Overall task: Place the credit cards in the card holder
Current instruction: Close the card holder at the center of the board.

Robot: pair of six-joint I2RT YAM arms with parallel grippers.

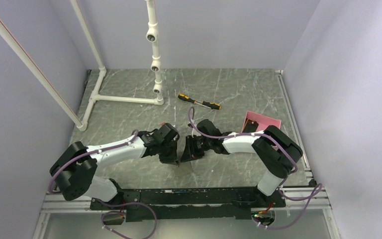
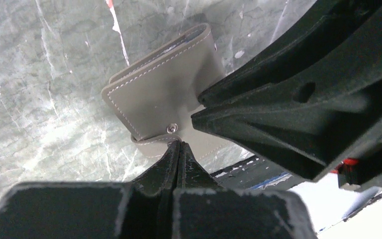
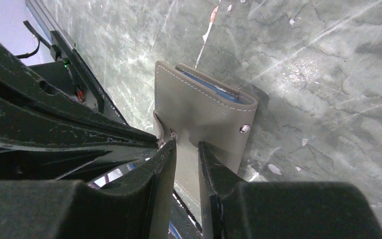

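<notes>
The card holder (image 2: 159, 94) is just in front of both jaws, which meet at it tip to tip. It looks nearly closed, with only a thin blue line showing at its far edge. The left jaws are fully closed and seem to pinch the small strap (image 2: 151, 139) at the left edge. The right jaws stand a little apart, with their tips against the grey cover beside the strap, and have no clear hold on anything. The main risk, I think, is the thin strap: if the right jaws push or pull the cover to open it, the strap can slide out of the left jaws and the holder falls on the desk (image 2: 40, 99). If the right jaws catch both covers together, it will not open and no card can go in.
</notes>
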